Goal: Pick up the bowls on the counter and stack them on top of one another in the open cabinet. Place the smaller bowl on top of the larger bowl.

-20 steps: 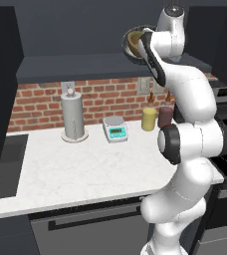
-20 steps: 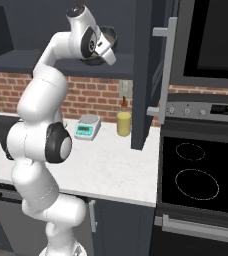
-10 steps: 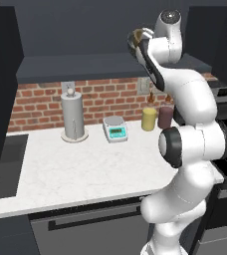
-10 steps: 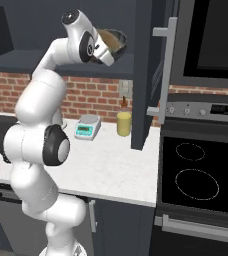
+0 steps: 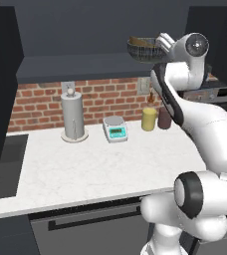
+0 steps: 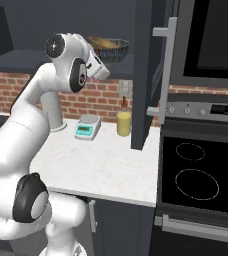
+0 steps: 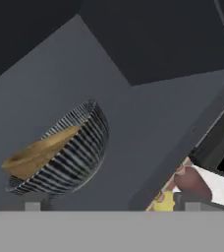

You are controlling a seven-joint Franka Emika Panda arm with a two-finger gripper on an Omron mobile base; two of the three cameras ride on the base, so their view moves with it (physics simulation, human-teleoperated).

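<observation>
Bowls stacked: tan-brown bowl [image 7: 40, 150] nested in dark grey bowl [image 7: 70, 157] on open cabinet [image 5: 85, 64] shelf | gripper [image 7: 109, 205] fingers spread, holding nothing, stack at its 10 o'clock | both look rigid, light, probably slippery; grab by rim

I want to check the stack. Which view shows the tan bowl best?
The hand view: the tan bowl sits tilted inside the grey bowl, close up. The left base view and right base view show just a sliver above the grey rim.
</observation>
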